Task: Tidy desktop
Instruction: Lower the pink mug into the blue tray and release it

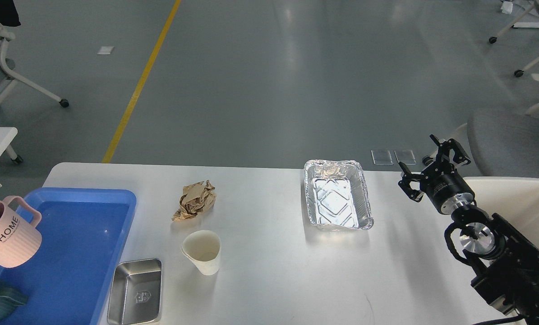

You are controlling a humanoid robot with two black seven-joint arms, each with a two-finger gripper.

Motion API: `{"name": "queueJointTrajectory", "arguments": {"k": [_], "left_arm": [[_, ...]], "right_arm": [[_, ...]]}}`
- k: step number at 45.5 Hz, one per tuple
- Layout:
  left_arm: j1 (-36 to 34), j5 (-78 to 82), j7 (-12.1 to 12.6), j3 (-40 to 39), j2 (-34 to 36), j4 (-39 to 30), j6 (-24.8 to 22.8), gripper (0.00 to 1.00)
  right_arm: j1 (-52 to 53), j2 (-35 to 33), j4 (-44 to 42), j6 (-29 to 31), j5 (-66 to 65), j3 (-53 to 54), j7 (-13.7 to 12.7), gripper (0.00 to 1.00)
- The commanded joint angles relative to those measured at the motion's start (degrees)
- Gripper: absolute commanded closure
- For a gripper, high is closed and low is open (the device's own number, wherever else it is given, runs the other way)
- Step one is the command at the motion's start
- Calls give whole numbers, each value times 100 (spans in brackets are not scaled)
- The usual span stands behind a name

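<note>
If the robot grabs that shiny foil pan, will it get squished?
Probably. The foil pan looks thin, with a crinkled rim, so a pinch would likely dent it. It is empty, so it is likely light and may slide on the smooth desktop if pushed.

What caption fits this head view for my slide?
Open right gripper hovers beside crinkled foil tray on white desktop; crumpled brown paper and paper cup await clearing.

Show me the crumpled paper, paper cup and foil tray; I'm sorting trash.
crumpled paper (195, 200), head view, middle of the wad.
paper cup (205, 262), head view, outer side wall.
foil tray (337, 201), head view, embossed bottom.
</note>
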Motion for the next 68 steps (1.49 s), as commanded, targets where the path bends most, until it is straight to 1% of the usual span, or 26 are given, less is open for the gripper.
{"name": "queueJointTrajectory", "arguments": {"k": [1, 4, 11, 16, 26, 33, 36, 42, 47, 49, 51, 54, 57, 60, 68], "left_arm": [[242, 2, -47, 153, -125, -2, 316, 100], [461, 2, -56, 162, -239, 16, 483, 100], [1129, 2, -73, 162, -626, 16, 1115, 100], [1569, 2, -65, 153, -969, 16, 1485, 100], [2184, 28, -73, 162, -1364, 103, 1994, 100], [2422, 28, -73, 153, -1514, 323, 2127, 100], [2457, 28, -73, 153, -1567, 332, 2206, 100], [2536, 19, -73, 145, -1593, 332, 2513, 100], [2554, 19, -73, 145, -1593, 332, 2567, 99], [2554, 11, -73, 145, -1593, 332, 2567, 96], [2554, 11, -73, 145, -1584, 332, 2566, 90], [2554, 10, -73, 145, -1584, 332, 2566, 84], [2554, -7, -73, 118, -1584, 332, 2567, 74], [2554, -7, -73, 101, -1584, 332, 2567, 68], [2545, -16, -73, 83, -1576, 332, 2575, 49]], "right_arm": [[0, 7, 0, 0, 0, 0, 0, 0], [0, 7, 0, 0, 0, 0, 0, 0], [9, -1, 0, 0, 0, 0, 0, 0], [9, -1, 0, 0, 0, 0, 0, 0], [18, -10, 0, 0, 0, 0, 0, 0], [9, -28, 0, 0, 0, 0, 0, 0], [9, -19, 0, 0, 0, 0, 0, 0], [9, -19, 0, 0, 0, 0, 0, 0], [9, -10, 0, 0, 0, 0, 0, 0], [9, -10, 0, 0, 0, 0, 0, 0], [9, -19, 0, 0, 0, 0, 0, 0], [18, -10, 0, 0, 0, 0, 0, 0], [18, -10, 0, 0, 0, 0, 0, 0], [18, -10, 0, 0, 0, 0, 0, 0], [9, -10, 0, 0, 0, 0, 0, 0]]}}
